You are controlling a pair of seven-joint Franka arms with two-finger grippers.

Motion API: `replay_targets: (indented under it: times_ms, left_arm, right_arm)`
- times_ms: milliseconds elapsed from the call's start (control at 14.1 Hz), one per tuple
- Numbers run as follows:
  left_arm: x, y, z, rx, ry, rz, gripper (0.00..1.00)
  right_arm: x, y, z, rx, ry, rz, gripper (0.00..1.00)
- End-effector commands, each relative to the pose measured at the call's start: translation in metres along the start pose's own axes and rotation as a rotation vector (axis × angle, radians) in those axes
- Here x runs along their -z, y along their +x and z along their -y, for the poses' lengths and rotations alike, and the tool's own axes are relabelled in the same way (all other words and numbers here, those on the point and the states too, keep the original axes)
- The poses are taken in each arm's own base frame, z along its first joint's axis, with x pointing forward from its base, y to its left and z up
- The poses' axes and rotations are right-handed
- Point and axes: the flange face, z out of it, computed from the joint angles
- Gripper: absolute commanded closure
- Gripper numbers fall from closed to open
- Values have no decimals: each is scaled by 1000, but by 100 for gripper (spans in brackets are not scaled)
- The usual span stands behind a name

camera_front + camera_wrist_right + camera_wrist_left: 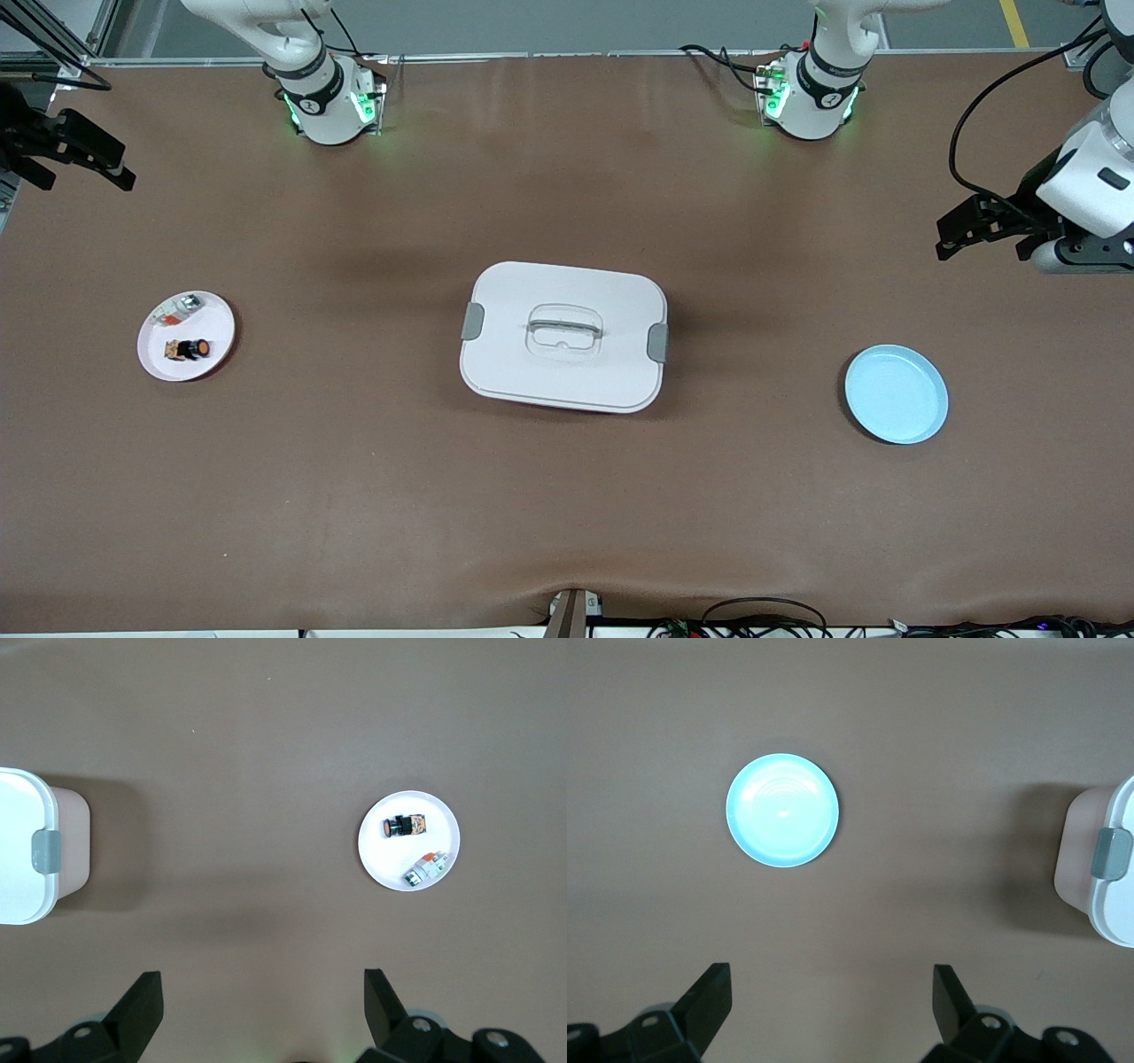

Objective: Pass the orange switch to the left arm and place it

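Observation:
The orange switch, black with a round orange face, lies on a small white plate toward the right arm's end of the table. In the right wrist view the switch rests on that plate. My right gripper hangs open and empty over bare table near that end; its jaws stand wide. The white lidded box sits at the table's middle, and its latched edge shows in both wrist views. My left gripper hangs open and empty at the left arm's end.
A silver-and-clear small part shares the white plate with the switch. An empty light-blue plate lies toward the left arm's end, nearer the front camera than the left gripper. Brown table surface surrounds the box.

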Motion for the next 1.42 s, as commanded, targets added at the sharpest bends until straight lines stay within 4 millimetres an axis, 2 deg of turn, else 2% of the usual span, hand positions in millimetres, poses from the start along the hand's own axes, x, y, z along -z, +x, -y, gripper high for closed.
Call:
replay_targets:
  times_ms: [0,639,1136,1349]
  left_arm:
    - [7,-1,0,-16,-3,2,0]
    - [7,-2,-3,-19,-5,0,0]
    - [8,-2,-4,-21,-8,-1,0]
    - [8,-2,-2,-18,-5,-1,0]
  right_arm:
    - [3,-3,-5,-1,-2,-3,0]
    - [3,-3,-4,1,-2,-5,0]
    - [0,4,-20,83,-48,-14,0]
    - [-1,5,-15,90,-59,-12,0]
